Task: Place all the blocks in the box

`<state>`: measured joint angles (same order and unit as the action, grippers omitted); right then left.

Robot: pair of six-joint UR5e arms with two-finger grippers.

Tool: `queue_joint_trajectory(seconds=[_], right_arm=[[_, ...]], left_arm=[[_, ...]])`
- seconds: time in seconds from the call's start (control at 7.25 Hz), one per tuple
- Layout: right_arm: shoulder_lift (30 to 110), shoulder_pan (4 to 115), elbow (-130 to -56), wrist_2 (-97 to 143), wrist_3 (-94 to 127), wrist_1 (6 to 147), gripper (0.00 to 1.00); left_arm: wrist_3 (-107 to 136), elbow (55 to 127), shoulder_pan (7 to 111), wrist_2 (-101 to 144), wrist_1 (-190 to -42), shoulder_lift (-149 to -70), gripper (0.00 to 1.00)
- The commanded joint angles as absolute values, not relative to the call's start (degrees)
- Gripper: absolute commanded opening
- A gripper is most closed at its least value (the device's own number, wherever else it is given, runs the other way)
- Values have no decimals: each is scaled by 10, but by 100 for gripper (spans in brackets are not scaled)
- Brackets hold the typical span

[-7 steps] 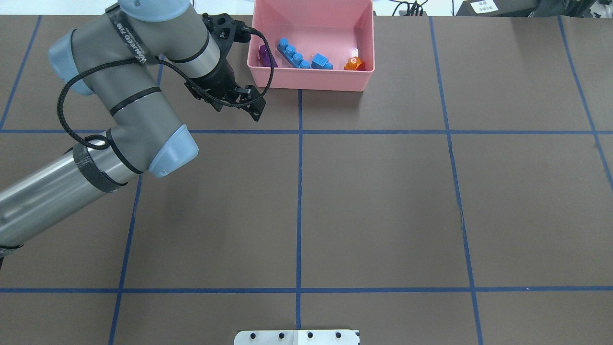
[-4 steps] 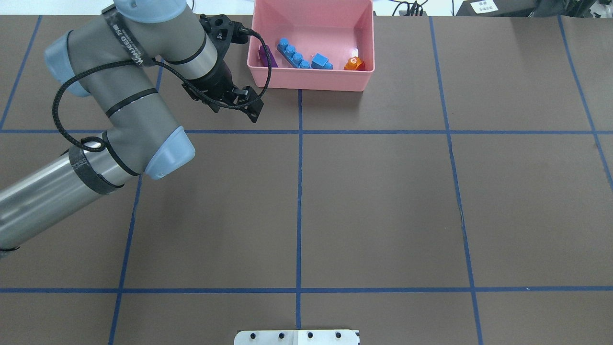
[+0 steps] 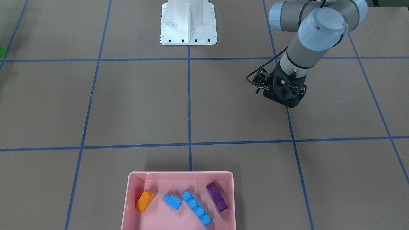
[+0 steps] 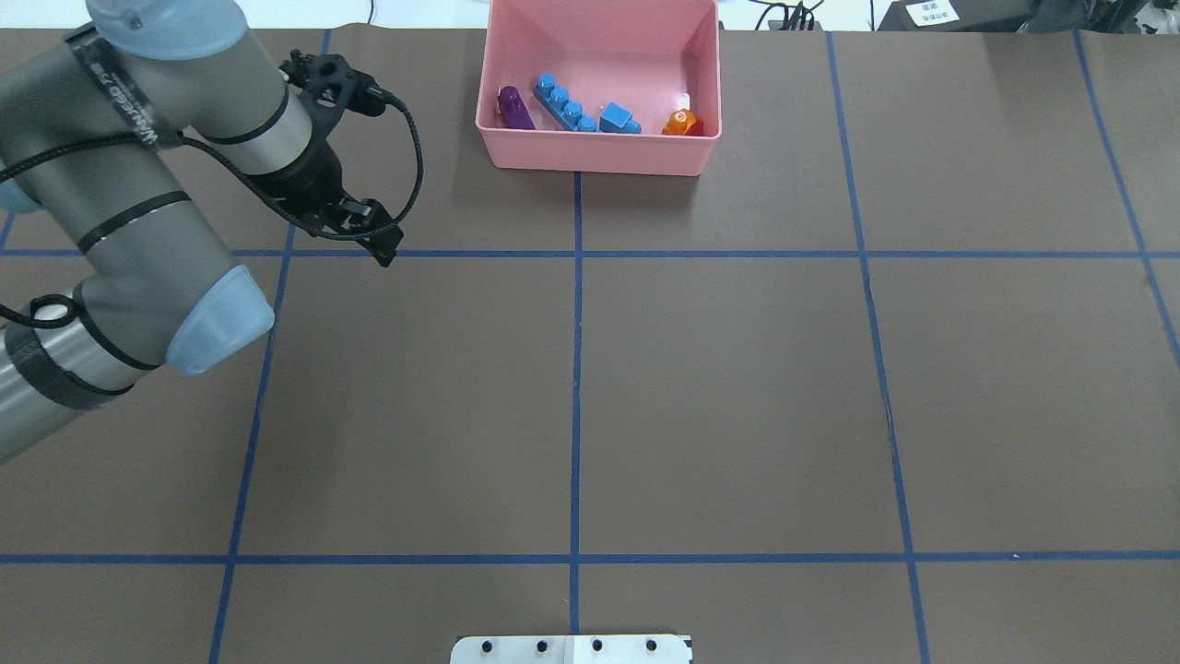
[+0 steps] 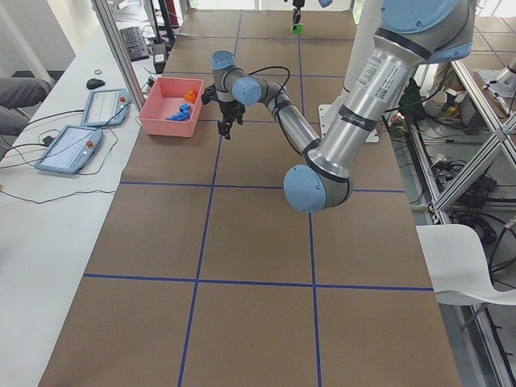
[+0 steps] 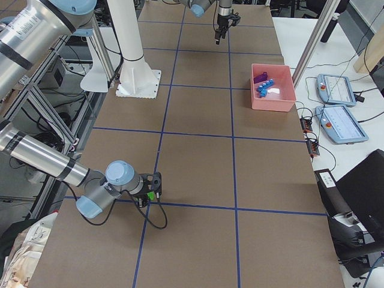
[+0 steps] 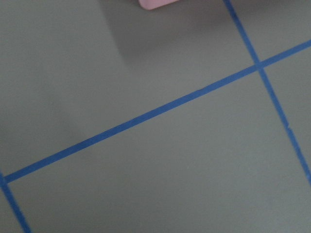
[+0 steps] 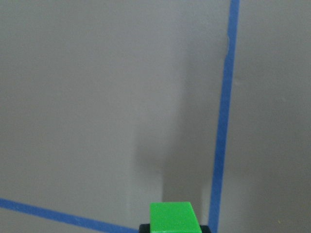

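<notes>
- Pink box (image 4: 599,159): stood at the far edge of the table (image 4: 737,387) in the overhead view, in line with the centre blue tape line (image 4: 575,369); all four bricks lay inside it, along the wall nearer the robot
- Bricks, from the robot's left to its right: purple brick (image 4: 514,108), close to the box's left wall; long blue brick (image 4: 564,102), lying slantwise with its studs up; small blue brick (image 4: 619,120), just beside the long one; orange brick (image 4: 682,123), tilted in the right-hand corner
- Left gripper (image 4: 378,237): pointed downward above the table, over a crosswise tape line, well apart from the box and on the robot's left of it; its two fingers stood apart and held no brick; its wrist camera showed the table, two crossing tape lines and a pink corner of the box at the top edge
- Right gripper (image 6: 153,191): sat low near the table's end on the robot's right, far from the box; a green block (image 8: 172,218) appeared at its tip in the wrist view; whether the fingers clamped that block could not be told
</notes>
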<state>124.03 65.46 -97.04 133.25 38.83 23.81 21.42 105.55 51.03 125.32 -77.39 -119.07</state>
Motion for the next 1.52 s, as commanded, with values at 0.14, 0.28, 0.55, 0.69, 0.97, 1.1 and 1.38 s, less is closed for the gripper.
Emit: queue_joint_trajectory(seconds=[0.14, 0.28, 0.55, 0.69, 0.97, 1.1, 1.38], right_arm=[[1113, 709, -1053, 1360, 387, 469, 0], [1068, 721, -1054, 1359, 382, 526, 0], [982, 746, -1055, 1358, 338, 662, 0], [932, 754, -1055, 1357, 324, 731, 0], [833, 759, -1056, 1354, 318, 855, 0], [765, 759, -1055, 1345, 318, 946, 0], [618, 725, -1044, 1275, 318, 1128, 0]], left_arm=[[186, 1086, 603, 1249, -757, -1088, 100], [178, 1086, 640, 1250, -759, -1067, 100], [67, 1086, 690, 1256, -760, -1020, 100], [24, 1086, 713, 1257, -770, -993, 100], [-66, 1079, 775, 1258, -813, -935, 100], [-116, 1078, 810, 1259, -816, -918, 100], [-209, 1043, 879, 1324, -817, -896, 100]])
